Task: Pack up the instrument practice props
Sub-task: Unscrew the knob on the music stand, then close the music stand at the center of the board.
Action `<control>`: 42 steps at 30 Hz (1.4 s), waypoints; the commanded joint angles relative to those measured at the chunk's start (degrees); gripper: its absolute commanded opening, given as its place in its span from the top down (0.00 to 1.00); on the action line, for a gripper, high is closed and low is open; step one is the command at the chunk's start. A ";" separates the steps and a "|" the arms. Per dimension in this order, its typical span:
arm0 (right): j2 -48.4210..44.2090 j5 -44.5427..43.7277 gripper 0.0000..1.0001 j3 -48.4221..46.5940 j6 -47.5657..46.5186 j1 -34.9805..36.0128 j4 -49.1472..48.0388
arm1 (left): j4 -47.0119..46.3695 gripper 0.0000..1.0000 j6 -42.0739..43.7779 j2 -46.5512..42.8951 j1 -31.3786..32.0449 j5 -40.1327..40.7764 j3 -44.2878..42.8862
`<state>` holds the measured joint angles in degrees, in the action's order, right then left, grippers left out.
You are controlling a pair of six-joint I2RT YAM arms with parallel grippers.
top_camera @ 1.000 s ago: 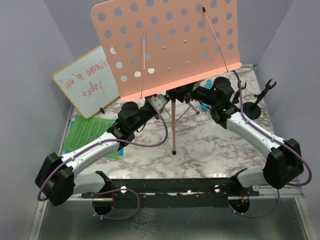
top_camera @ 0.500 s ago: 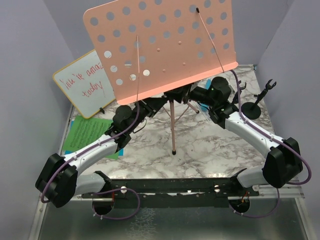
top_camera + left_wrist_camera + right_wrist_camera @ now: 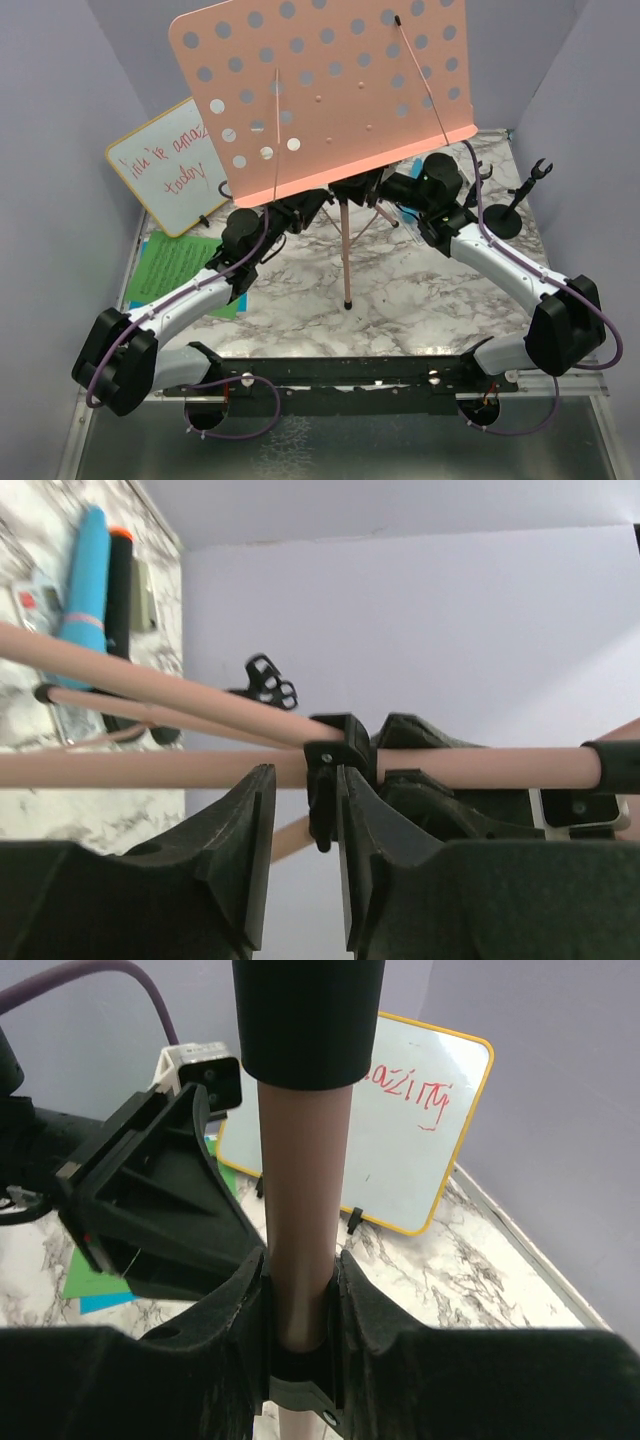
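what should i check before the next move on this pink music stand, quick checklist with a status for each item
1. Grip of the right gripper on the stand pole: ok, fingers clamped on both sides.
2. Hold of the left gripper on the black latch: not ok, jaws apart with a gap on one side.
3. Whether the stand legs sit on the table: cannot tell.
4. Whether the perforated tray is clear of the whiteboard: cannot tell, they overlap from above.
5. Whether the mic holder is standing: ok, upright.
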<state>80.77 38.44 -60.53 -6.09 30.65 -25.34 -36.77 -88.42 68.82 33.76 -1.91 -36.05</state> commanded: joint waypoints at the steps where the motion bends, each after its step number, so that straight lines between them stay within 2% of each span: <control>1: 2.86 1.73 0.99 3.47 -2.34 -0.24 15.91 | 2.45 0.61 9.15 -4.08 -2.89 2.61 0.94; 6: 2.64 1.57 0.99 3.59 -2.33 -0.24 15.75 | 2.54 0.54 16.69 -7.11 -4.22 3.12 2.57; 9: 2.72 1.72 0.99 3.71 -2.33 -0.24 15.59 | 2.58 0.49 28.54 -7.50 -4.23 -0.66 1.30; 14: 2.81 1.95 0.99 3.70 -2.34 -0.24 15.36 | 1.09 0.37 53.69 -8.99 -4.23 -7.94 1.23; 19: 2.86 1.82 0.99 3.83 -2.48 -0.24 15.39 | 0.03 0.29 71.87 -10.77 -4.23 -11.51 2.69; 21: 2.83 1.67 0.99 3.87 -2.58 -0.22 15.17 | -1.25 0.26 75.77 -11.37 -4.23 -11.47 3.04; 24: 2.80 1.45 0.99 4.25 -2.78 -0.23 14.64 | -4.19 0.24 76.65 -10.82 -4.23 -10.76 2.65; 32: 3.61 1.82 0.99 5.52 -3.20 -0.24 11.57 | -15.37 0.22 66.41 -4.21 -5.24 -11.08 0.12; 39: 3.71 1.26 0.99 6.46 -2.55 -0.25 10.76 | -16.91 0.21 60.30 4.51 -11.59 -21.09 -7.66; 42: 3.43 0.35 0.99 7.44 -2.39 -0.26 10.08 | -22.04 0.21 54.65 8.74 -15.89 -27.27 -10.08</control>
<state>80.55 38.30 -58.57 -5.37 30.26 -28.75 -50.57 -25.63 73.28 22.72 -19.09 -42.19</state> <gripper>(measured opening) 0.282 0.786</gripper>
